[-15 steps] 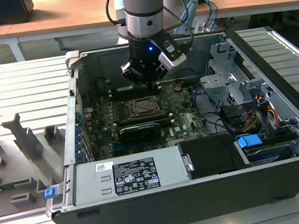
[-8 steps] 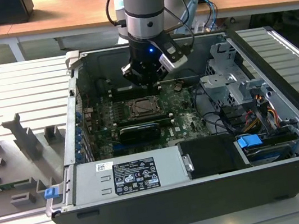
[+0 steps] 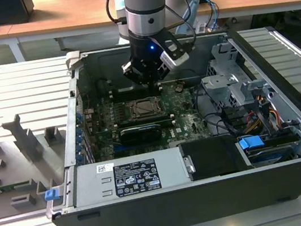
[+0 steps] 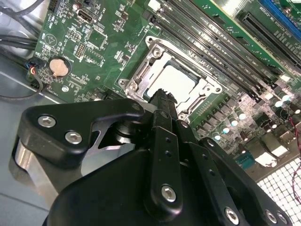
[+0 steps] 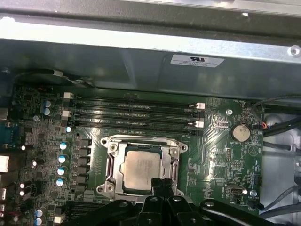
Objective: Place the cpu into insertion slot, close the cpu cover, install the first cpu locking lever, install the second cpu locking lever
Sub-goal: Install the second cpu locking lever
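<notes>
Inside the open computer case [image 3: 292, 142], the cpu [image 5: 142, 167] lies flat and face-up in the insertion slot [image 5: 112, 162], the cpu cover [image 5: 175, 165] framing it. Just above hangs the gripper [image 4: 162, 96], fingertips pressed together on nothing. Wooden desks [image 3: 66, 14] stand behind.

One cpu [image 5: 142, 168] sits in one insertion slot [image 5: 111, 165], framed by one cpu cover [image 5: 173, 162]. Beside the slot on the green motherboard [image 5: 214, 155] run four long black memory slots [image 5: 134, 113]. One round coin battery [image 5: 240, 132] lies near them. One grey power supply box [image 3: 129, 177] sits in one open computer case [image 3: 280, 63].
</notes>
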Available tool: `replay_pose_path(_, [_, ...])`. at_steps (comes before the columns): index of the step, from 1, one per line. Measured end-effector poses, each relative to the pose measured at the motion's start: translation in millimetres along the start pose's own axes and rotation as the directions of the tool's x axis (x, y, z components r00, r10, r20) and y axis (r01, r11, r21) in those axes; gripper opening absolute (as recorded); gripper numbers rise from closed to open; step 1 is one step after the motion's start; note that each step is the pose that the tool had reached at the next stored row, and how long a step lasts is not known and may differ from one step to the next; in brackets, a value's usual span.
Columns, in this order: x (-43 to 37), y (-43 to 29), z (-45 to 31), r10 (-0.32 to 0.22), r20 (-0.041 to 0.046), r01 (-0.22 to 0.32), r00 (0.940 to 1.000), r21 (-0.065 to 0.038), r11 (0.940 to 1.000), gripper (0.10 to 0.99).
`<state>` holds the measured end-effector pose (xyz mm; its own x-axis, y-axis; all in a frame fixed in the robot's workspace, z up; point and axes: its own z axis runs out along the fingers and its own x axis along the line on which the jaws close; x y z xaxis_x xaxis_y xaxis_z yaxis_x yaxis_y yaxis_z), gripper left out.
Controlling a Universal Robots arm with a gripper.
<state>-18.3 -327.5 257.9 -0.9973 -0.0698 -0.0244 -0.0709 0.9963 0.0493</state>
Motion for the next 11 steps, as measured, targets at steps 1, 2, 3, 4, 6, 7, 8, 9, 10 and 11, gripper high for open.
replay_pose_path(1, [0.1,-0.7,-0.1,0.000,-0.0001,0.000,1.0000,0.000,1.0000,0.106])
replay_pose_path(2, [0.2,-1.3,-0.1,0.000,0.0000,0.000,1.0000,0.000,1.0000,0.106])
replay_pose_path(3, [0.3,-2.3,-0.1,0.000,0.0000,0.000,1.0000,0.000,1.0000,0.106])
replay_pose_path(4, [0.4,-3.4,-0.2,0.000,0.0000,0.000,1.0000,0.000,1.0000,0.106])
replay_pose_path(6, [0.6,-5.3,-0.3,0.000,0.0000,0.000,1.0000,0.000,1.0000,0.106])
replay_pose_path(7, [0.7,-6.3,-0.3,0.000,0.0000,0.000,1.0000,0.000,1.0000,0.106])
replay_pose_path(8, [0.8,-7.2,-0.4,0.000,0.0000,0.000,1.0000,0.000,1.0000,0.106])
replay_pose_path(9, [0.9,-8.3,-0.4,0.000,0.0000,0.000,1.0000,0.000,1.0000,0.106])
replay_pose_path(10, [0.9,-9.1,-0.5,0.000,0.0000,0.000,1.0000,0.000,1.0000,0.106])
replay_pose_path(11, [1.0,-9.7,-0.5,0.000,0.0000,0.000,1.0000,0.000,1.0000,0.106])
